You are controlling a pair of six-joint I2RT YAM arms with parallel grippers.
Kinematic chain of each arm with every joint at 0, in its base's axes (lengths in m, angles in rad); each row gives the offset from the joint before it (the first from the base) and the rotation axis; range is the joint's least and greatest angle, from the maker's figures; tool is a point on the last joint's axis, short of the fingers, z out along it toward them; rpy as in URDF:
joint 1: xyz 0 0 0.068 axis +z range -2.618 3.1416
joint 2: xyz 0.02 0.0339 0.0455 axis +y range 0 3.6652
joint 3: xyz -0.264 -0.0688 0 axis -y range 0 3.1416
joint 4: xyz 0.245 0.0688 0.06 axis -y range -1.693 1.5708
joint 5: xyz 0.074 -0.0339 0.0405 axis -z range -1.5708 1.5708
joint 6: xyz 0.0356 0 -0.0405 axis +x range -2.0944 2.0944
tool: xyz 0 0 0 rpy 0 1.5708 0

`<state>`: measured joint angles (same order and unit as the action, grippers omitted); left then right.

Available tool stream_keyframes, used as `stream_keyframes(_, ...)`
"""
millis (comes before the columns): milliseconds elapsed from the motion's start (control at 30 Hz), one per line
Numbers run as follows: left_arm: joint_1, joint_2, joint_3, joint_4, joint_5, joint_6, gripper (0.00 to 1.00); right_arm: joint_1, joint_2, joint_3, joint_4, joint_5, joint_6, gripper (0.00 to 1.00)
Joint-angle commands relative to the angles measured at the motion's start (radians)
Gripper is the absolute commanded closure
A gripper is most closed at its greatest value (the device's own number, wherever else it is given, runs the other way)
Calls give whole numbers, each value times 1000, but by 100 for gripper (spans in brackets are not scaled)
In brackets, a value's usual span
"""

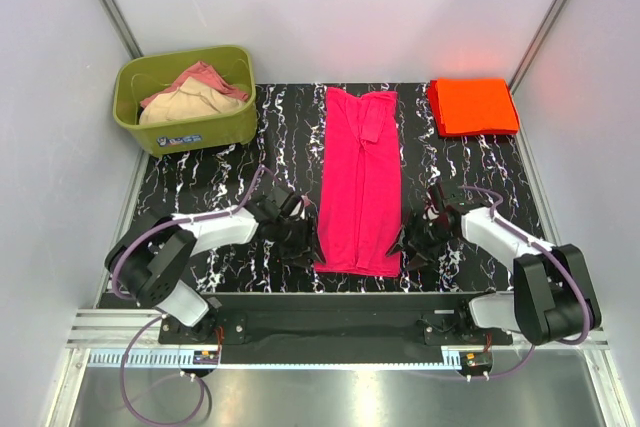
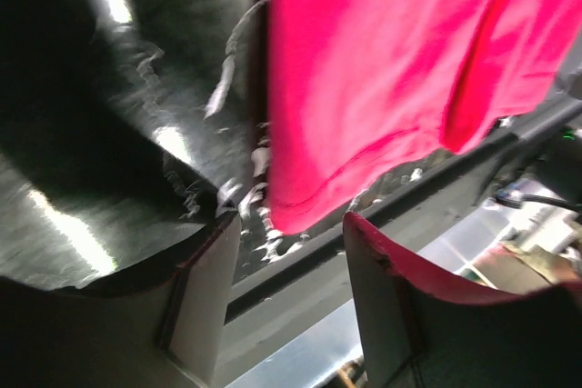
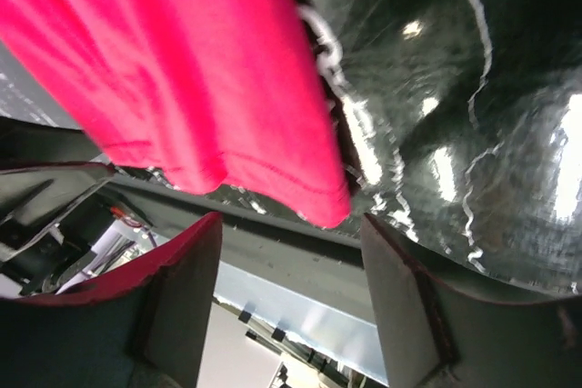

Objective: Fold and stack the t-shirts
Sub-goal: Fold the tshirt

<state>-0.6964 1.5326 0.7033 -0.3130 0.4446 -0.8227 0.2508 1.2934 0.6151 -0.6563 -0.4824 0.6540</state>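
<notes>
A hot pink t-shirt (image 1: 360,182) lies folded into a long narrow strip down the middle of the black marbled table (image 1: 200,187). A bright orange-red t-shirt (image 1: 473,106) sits folded at the back right corner. My left gripper (image 1: 303,243) rests at the strip's near left corner, open, with nothing between its fingers; its wrist view shows the pink hem (image 2: 309,197) just past the left gripper (image 2: 291,233). My right gripper (image 1: 403,245) stands open beside the near right corner, the pink hem (image 3: 309,190) just beyond the right gripper (image 3: 291,229).
An olive-green tub (image 1: 185,99) with pale and dusty-pink cloth in it stands at the back left. The table's near edge and a metal rail (image 1: 330,302) run just below both grippers. White walls close in the sides and back.
</notes>
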Motion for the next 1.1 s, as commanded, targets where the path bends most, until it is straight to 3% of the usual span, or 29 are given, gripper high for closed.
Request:
stream_keyframes(0,1,44,-14,112,14,-35,46,7,21,-29,93,18,21,32)
stream_keyframes(200,3,72,-2,117,-11,-36,47,7,30,-48,126,19,68,41)
stream_keyframes(733,1,60,-48,84,-37,-52,52,7,76,-84,115,8,153,55)
stream_keyframes(833,3,67,-48,86,-34,-53,62,8,86,-84,115,-2,153,64)
stream_keyframes(867,2,70,-48,86,-30,-52,67,8,81,-84,116,-7,154,76)
stream_keyframes(900,1,72,-48,87,-26,-52,79,10,75,-86,115,-13,156,83)
stream_keyframes(967,-3,70,-47,91,-14,-52,91,8,35,-100,109,-22,160,100)
stream_keyframes(1000,-12,66,-45,91,-14,-53,100,8,18,-112,104,-28,170,100)
stream_keyframes(1067,-28,40,-48,94,-17,-72,100,8,-38,-124,78,-35,179,100)
